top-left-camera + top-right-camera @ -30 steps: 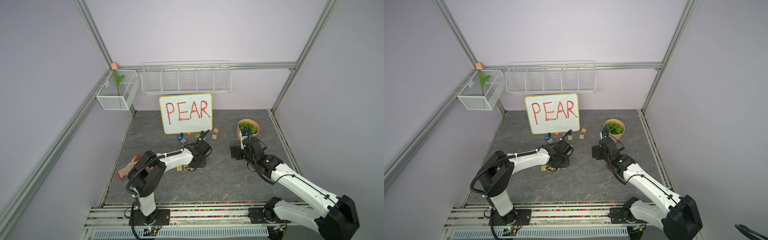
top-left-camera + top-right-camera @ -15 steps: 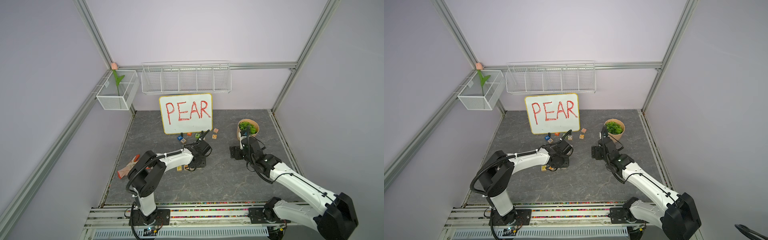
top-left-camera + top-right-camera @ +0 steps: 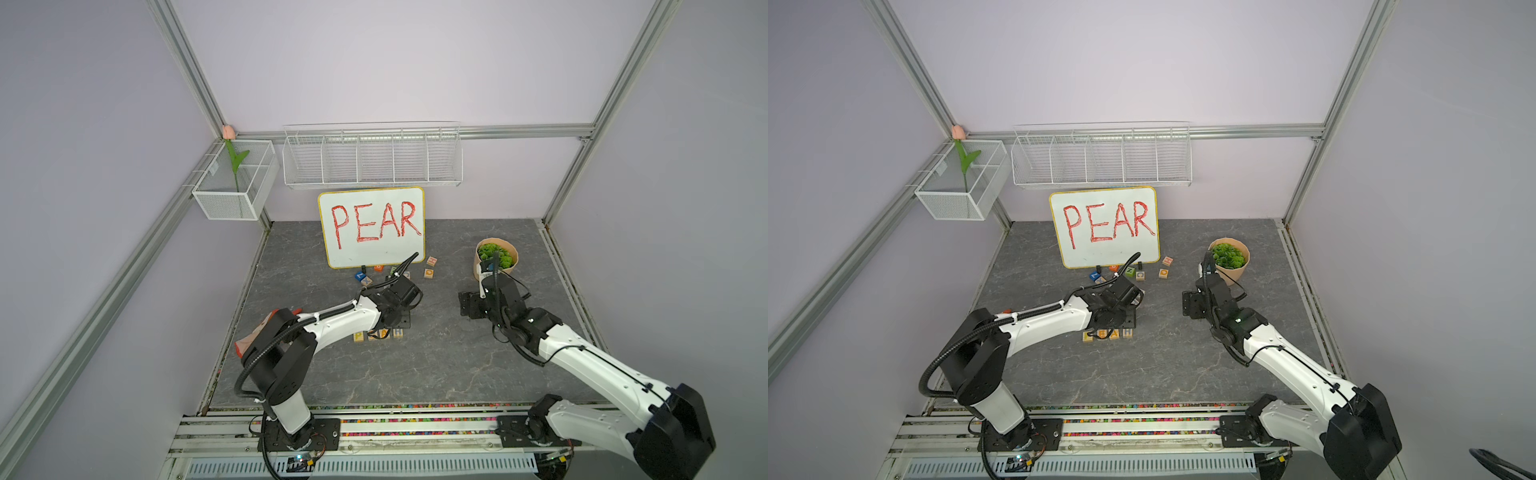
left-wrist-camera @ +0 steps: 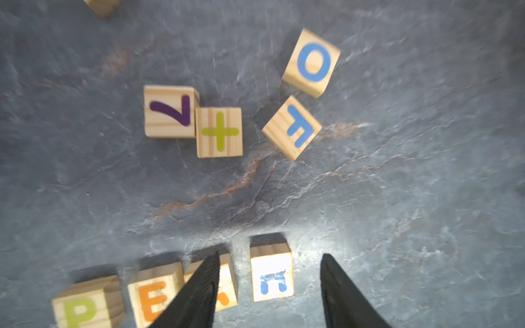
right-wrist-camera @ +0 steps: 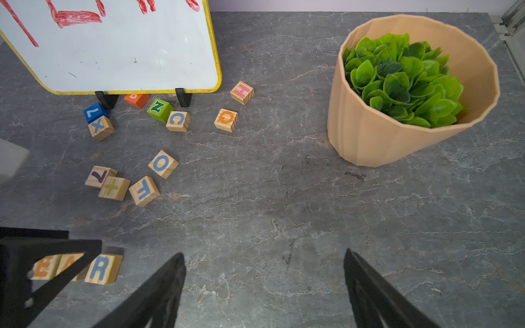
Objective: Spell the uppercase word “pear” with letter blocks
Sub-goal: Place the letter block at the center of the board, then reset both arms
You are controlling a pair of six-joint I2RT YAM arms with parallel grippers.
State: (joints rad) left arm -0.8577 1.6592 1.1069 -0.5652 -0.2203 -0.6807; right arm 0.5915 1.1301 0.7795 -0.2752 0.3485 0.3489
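Four letter blocks lie in a row on the grey floor: yellow-green P [image 4: 82, 309], orange E [image 4: 153, 298], orange A [image 4: 228, 284] and blue R [image 4: 271, 277]. My left gripper [image 4: 270, 257] is open and straddles the R block, with floor showing on both sides of it. One finger [image 4: 199, 289] covers part of the A. In both top views the row lies just in front of the left wrist, from P [image 3: 359, 336] to R [image 3: 1127, 332]. My right gripper [image 5: 264, 253] hangs open over bare floor to the right of the row, holding nothing, and sees the R [image 5: 99, 269].
Loose blocks marked 7 [image 4: 170, 111], + [image 4: 219, 132], F [image 4: 292, 127] and O [image 4: 312, 63] lie just behind the row. Several more [image 5: 177, 120] sit at the foot of the whiteboard [image 3: 372, 226]. A plant pot [image 3: 496, 259] stands at back right. Wire baskets [image 3: 372, 156] hang on the wall.
My left gripper's jaws have opened and let go of the R block, which now rests at the right end of the row. The right arm has barely shifted.
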